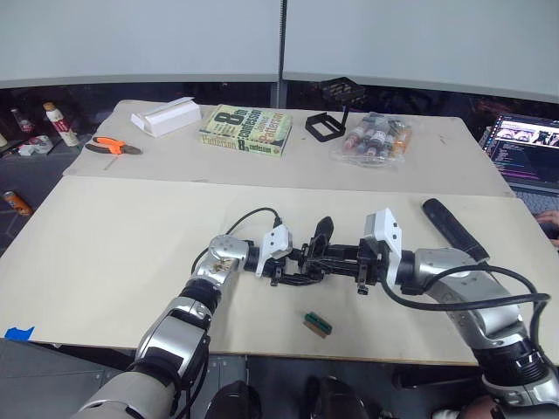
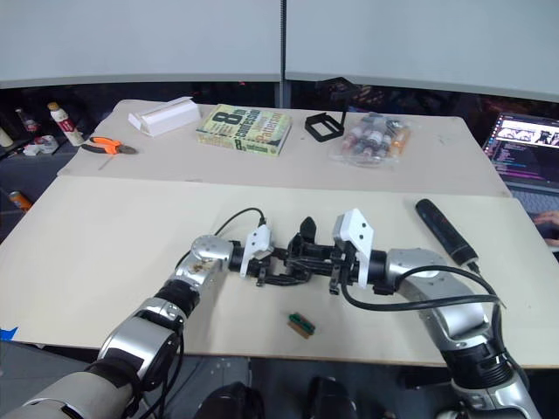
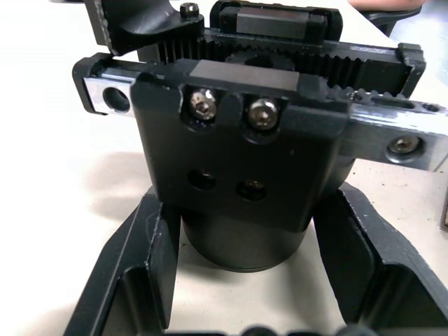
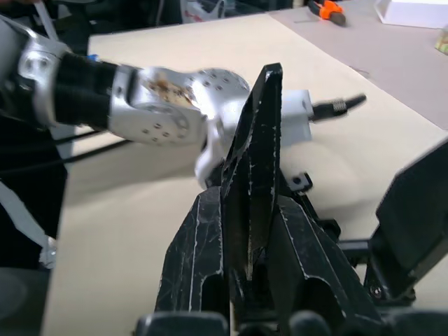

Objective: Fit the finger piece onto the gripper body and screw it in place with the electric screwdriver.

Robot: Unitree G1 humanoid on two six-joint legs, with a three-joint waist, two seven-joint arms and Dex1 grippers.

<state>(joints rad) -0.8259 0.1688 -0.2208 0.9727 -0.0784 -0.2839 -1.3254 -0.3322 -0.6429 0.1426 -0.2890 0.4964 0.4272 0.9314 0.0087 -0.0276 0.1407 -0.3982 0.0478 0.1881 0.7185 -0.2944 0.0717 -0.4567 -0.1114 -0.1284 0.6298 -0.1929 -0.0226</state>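
I'm fitting: left gripper (image 1: 281, 272) clamps the gripper body (image 3: 241, 175) mid-frame, right gripper (image 4: 255, 294) pinches the finger piece (image 4: 253, 189); next, careful seating.

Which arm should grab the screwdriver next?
Right, probably. The electric screwdriver lies on the table just beyond the right gripper, while the left gripper is clamped on the gripper body.

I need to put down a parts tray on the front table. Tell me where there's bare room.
Free: the wide stretch left of the left gripper, up to the table seam, and the strip between the gripper body and that seam. Crowded: the centre, where both grippers meet; the front edge by the small green-and-brown block; the right, with the electric screwdriver.
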